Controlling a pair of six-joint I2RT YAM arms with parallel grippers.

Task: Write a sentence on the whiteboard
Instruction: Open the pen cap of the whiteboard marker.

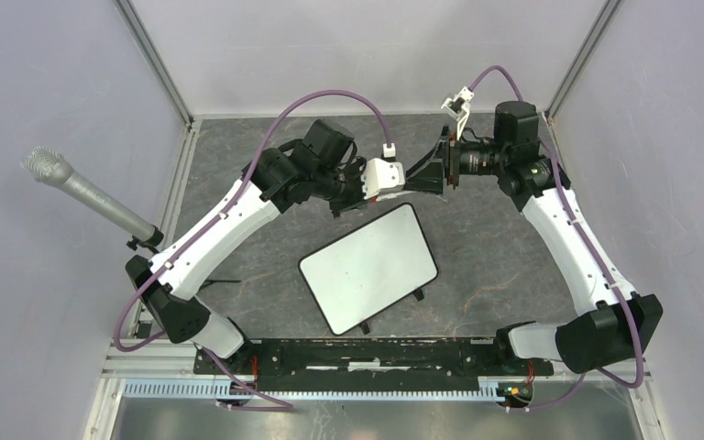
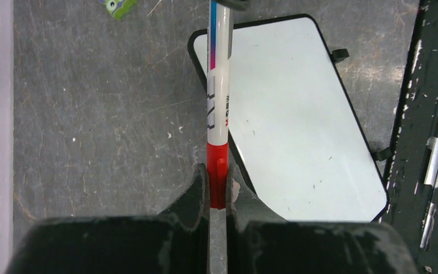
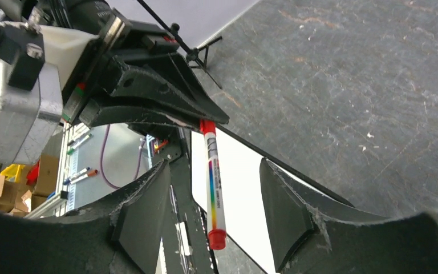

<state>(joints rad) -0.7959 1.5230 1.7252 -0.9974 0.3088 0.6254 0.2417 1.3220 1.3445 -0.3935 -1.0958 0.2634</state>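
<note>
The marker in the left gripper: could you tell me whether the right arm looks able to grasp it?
Probably yes: the right gripper is open, its fingers either side of the marker with nothing between; the left gripper pinches only its far red end.

The left gripper (image 2: 218, 191) pinched a marker (image 2: 219, 85) by its red end; its barrel crossed one corner of the whiteboard (image 2: 302, 120).

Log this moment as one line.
left gripper: shut on marker pen, red end | right gripper: open, jaws either side of pen barrel | whiteboard: lying flat, no writing visible | sentence: not started
</note>
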